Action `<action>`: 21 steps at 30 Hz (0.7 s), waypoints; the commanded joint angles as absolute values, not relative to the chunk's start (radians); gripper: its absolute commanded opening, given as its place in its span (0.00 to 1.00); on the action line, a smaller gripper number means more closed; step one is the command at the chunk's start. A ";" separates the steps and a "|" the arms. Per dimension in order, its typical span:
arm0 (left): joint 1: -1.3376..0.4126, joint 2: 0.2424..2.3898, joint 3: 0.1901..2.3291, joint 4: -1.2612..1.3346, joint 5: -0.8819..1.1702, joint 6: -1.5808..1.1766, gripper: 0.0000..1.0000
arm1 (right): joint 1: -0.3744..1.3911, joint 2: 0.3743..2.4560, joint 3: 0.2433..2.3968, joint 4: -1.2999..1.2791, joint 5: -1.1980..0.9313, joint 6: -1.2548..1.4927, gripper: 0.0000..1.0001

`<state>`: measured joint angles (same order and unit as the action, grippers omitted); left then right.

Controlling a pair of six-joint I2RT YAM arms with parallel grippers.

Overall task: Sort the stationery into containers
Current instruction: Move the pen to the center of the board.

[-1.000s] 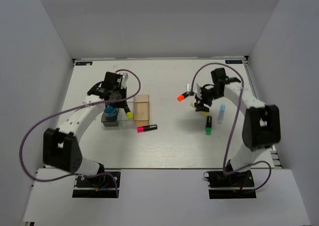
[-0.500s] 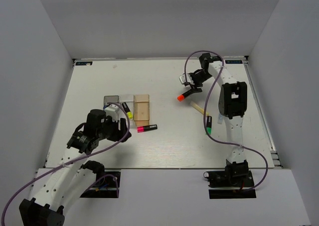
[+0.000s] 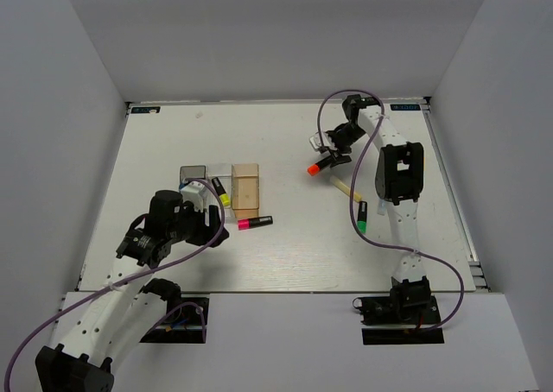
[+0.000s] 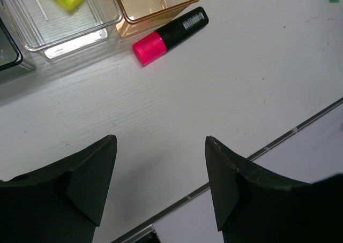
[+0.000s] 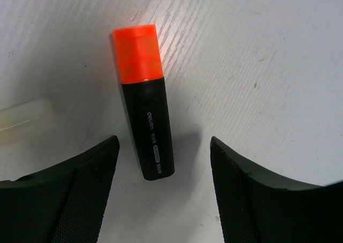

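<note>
Three joined bins stand left of centre: dark grey (image 3: 192,173), clear (image 3: 216,177) and tan (image 3: 246,191). A yellow-capped highlighter (image 3: 221,192) lies in the clear bin. A pink-capped highlighter (image 3: 255,223) lies on the table just in front of the tan bin (image 4: 155,5), and shows in the left wrist view (image 4: 169,34). My left gripper (image 3: 212,233) is open and empty, near the bins' front (image 4: 161,162). My right gripper (image 3: 335,154) is open over the orange-capped highlighter (image 5: 144,109), its black end between the fingers (image 5: 163,144). I cannot make out the blue roll.
A pale yellow stick (image 3: 346,188) lies right of the orange highlighter (image 3: 319,166) and shows in the right wrist view (image 5: 24,120). A green-capped highlighter (image 3: 362,217) lies nearer me. The table's near edge (image 4: 268,146) runs under my left gripper.
My left arm has pulled back from the dark grey bin toward the near edge. My right arm has come down over the orange highlighter. Little has moved in the last half second.
</note>
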<state>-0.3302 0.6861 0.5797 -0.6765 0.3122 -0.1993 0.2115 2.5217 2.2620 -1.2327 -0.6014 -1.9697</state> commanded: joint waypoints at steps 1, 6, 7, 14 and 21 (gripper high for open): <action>-0.325 0.678 0.575 -0.664 0.322 -0.196 0.77 | 0.225 2.603 2.247 -1.344 -0.450 -2.109 0.72; -0.325 0.670 0.572 -0.664 0.302 -0.195 0.79 | 0.239 2.609 2.224 -1.321 -0.431 -2.100 0.66; -0.325 0.672 0.569 -0.664 0.302 -0.193 0.79 | 0.239 2.609 2.224 -1.318 -0.434 -2.091 0.64; -0.325 0.675 0.568 -0.664 0.301 -0.196 0.80 | 0.244 2.605 2.198 -1.350 -0.416 -2.089 0.57; -0.325 0.664 0.561 -0.661 0.296 -0.198 0.80 | 0.250 2.594 2.197 -1.457 -0.387 -2.109 0.52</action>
<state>-0.3294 0.6792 0.5667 -0.6727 0.2981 -0.1997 0.2394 2.5198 2.2612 -1.2877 -0.5114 -1.9797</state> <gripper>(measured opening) 0.798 0.522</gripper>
